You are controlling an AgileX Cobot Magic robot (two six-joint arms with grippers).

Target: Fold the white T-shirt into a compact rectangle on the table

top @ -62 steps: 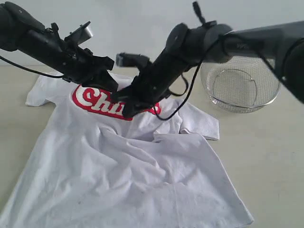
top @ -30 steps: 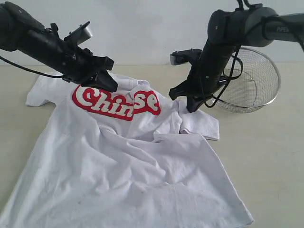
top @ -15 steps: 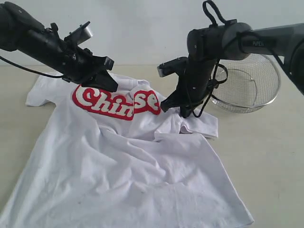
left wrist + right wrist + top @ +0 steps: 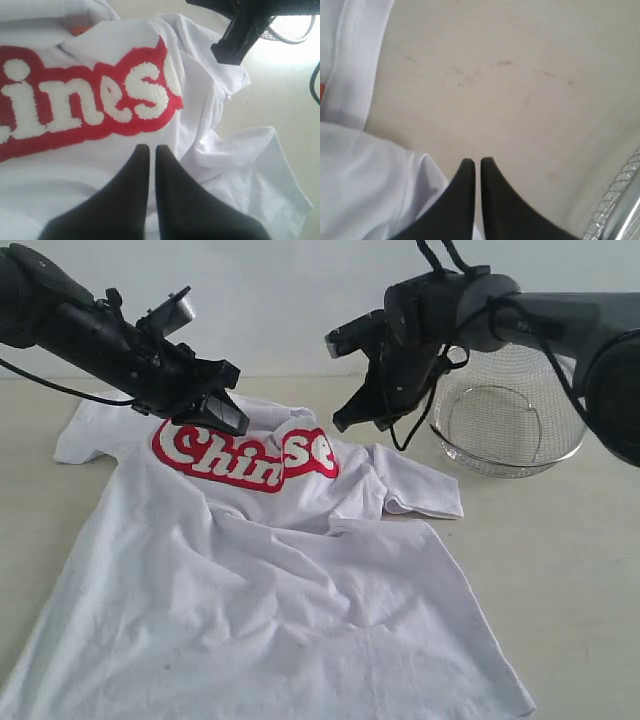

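Folding looked unstarted on the rumpled white cotton T-shirt (image 4: 270, 580); black left gripper (image 4: 148, 147) and right gripper (image 4: 473, 161) hung clenched, empty; any sleeve grasp would need them opened.

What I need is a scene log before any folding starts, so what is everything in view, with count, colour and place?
white T-shirt: one, white with red-outlined lettering, spread rumpled and unfolded on the table.
neck tag: one, orange, at the shirt's collar.
wire-mesh basket: one, silvery metal, on the table to the right of the shirt in the exterior view.
table: one, pale beige, under everything.
left gripper: one, black, shut, over the shirt next to the lettering.
right gripper: one, black, shut, holding nothing, raised over bare table beside the shirt's edge.
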